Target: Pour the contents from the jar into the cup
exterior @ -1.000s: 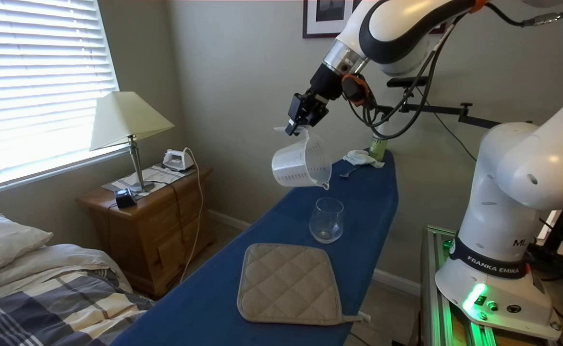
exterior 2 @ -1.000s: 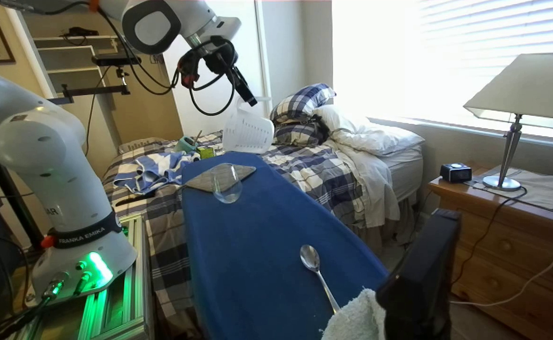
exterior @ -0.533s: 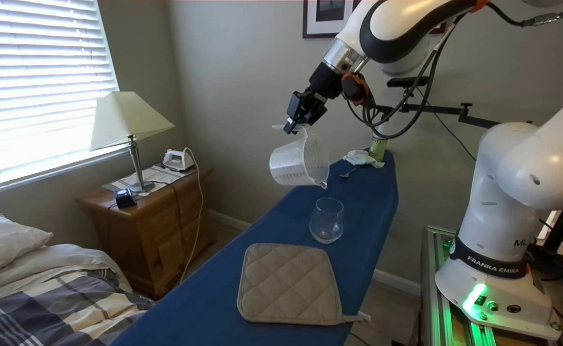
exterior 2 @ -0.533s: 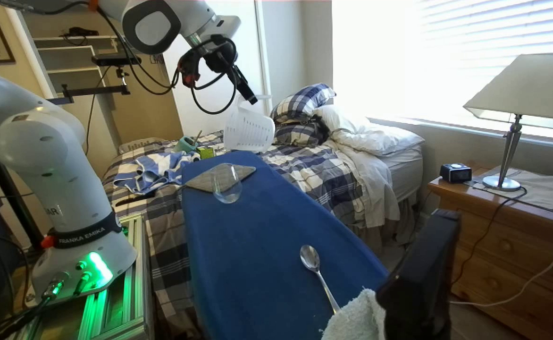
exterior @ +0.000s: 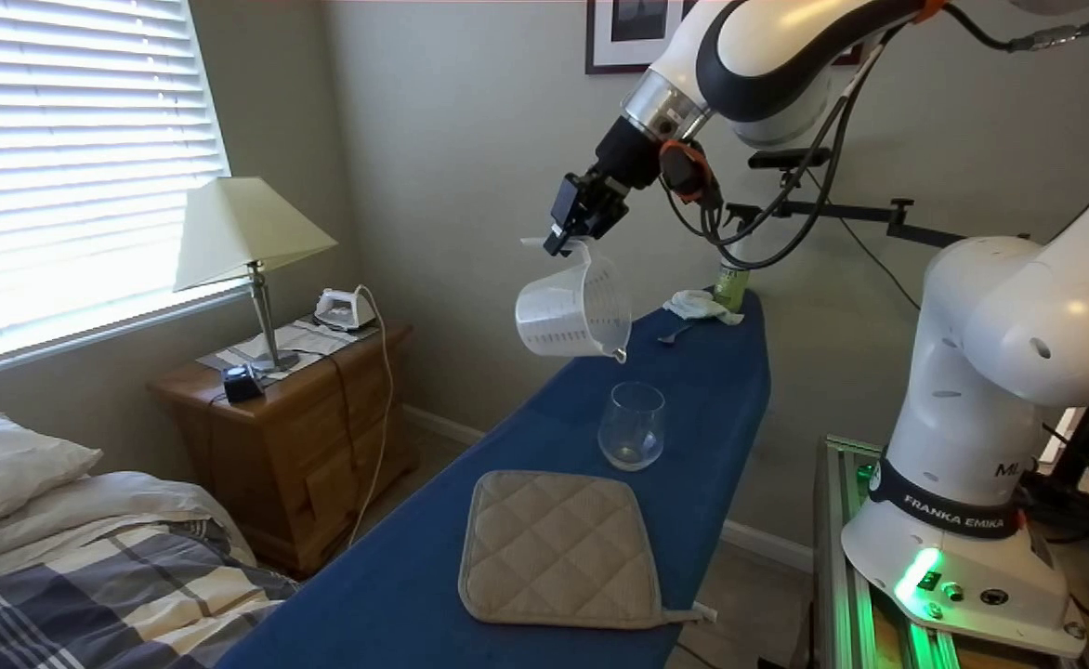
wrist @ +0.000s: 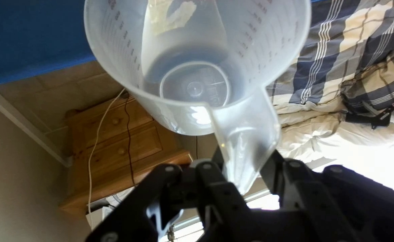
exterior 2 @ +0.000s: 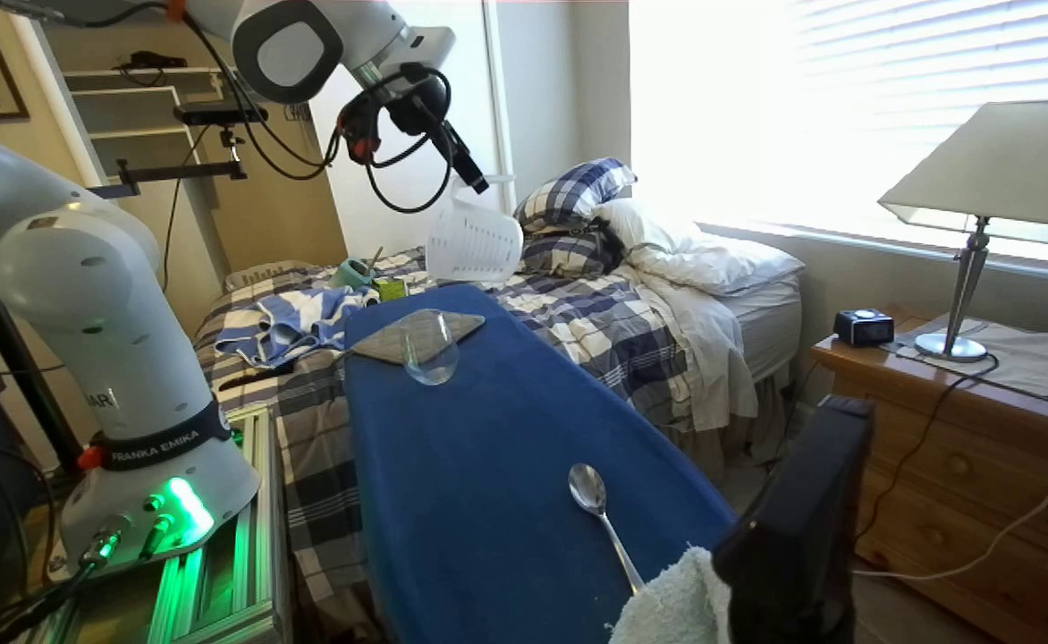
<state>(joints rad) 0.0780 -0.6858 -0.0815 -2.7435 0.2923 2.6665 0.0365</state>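
Observation:
The jar (exterior: 563, 318) is a frosted, graduated container held in the air on its side, its spout (exterior: 620, 355) pointing down. My gripper (exterior: 565, 243) is shut on its handle, as the wrist view also shows, where the jar (wrist: 193, 127) fills the upper middle and its handle (wrist: 242, 134) sits between the fingers. No contents can be made out inside. The cup (exterior: 633, 432), a clear glass, stands upright on the blue board; the spout is above its rim, slightly toward its left side, and apart from it. Whether the cup holds anything, I cannot tell. An exterior view shows the jar (exterior 2: 473, 246) higher than the cup (exterior 2: 430, 353).
A beige quilted pad (exterior: 558, 548) lies beside the cup on the blue ironing board (exterior: 396, 576). A spoon (exterior 2: 588, 487), a pale cloth (exterior: 701, 307) and a green-labelled bottle (exterior: 730, 286) are toward its narrow end. A bed (exterior 2: 613, 331) and a nightstand (exterior: 294, 437) stand alongside.
In my gripper the jar has shifted slightly left and up in an exterior view, its spout moving toward the cup's left side. The cup has stayed put, and the grip is unchanged.

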